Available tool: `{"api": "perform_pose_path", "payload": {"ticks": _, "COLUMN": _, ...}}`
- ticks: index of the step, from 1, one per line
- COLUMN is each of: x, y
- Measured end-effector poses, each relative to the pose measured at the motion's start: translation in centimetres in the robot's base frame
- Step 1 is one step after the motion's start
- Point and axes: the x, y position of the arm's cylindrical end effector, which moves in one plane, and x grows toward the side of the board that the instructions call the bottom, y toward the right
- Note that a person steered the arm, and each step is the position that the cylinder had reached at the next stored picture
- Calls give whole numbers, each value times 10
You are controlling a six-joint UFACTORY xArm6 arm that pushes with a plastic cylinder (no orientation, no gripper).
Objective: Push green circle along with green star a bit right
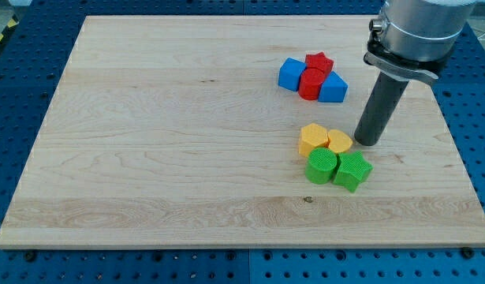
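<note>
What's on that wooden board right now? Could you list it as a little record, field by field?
Board: wooden board on a blue perforated table
Green pair: green circle touching green star, star on the view's right
Yellow pair: two yellow blocks just above the greens
Upper cluster: two blue blocks, red star, red cylinder
My tip: right of the yellows, above the green star
</note>
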Motion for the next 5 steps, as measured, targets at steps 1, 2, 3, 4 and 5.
{"api": "perform_pose_path", "payload": {"ticks": 1, "x": -3, "y": 9}}
{"api": "perform_pose_path", "payload": {"ticks": 2, "x": -17, "y": 17}}
{"api": "perform_pose_path", "payload": {"ticks": 3, "x": -17, "y": 18}}
{"api": "perform_pose_path", "payload": {"ticks": 4, "x": -17, "y": 18}}
{"api": "perform_pose_path", "payload": {"ticks": 5, "x": -17, "y": 13}}
